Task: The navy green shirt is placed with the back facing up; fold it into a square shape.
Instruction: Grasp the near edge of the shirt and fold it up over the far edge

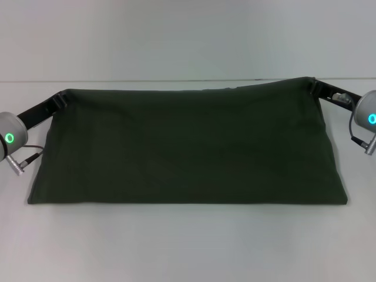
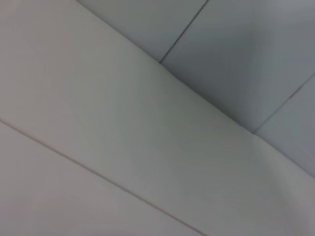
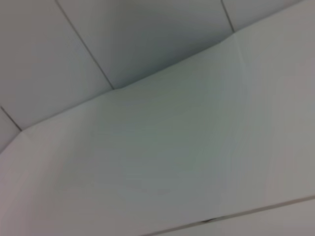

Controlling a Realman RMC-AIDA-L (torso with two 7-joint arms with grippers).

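Note:
The navy green shirt (image 1: 188, 153) spreads as a wide, plain dark band across the white table (image 1: 188, 247) in the head view. Its near edge lies flat on the table, while its far edge is stretched taut and raised between the two grippers. At the far left corner, my left gripper (image 1: 63, 95) is shut on the cloth. My right gripper (image 1: 311, 84) pinches the far right corner. No lettering shows. Neither wrist view shows the shirt or any fingers.
Bare white tabletop runs in front of the shirt and on both sides of it. Behind the table is a pale wall (image 1: 188, 35). The wrist views show only white surface (image 2: 98, 147) and grey panels with seams (image 3: 123, 39).

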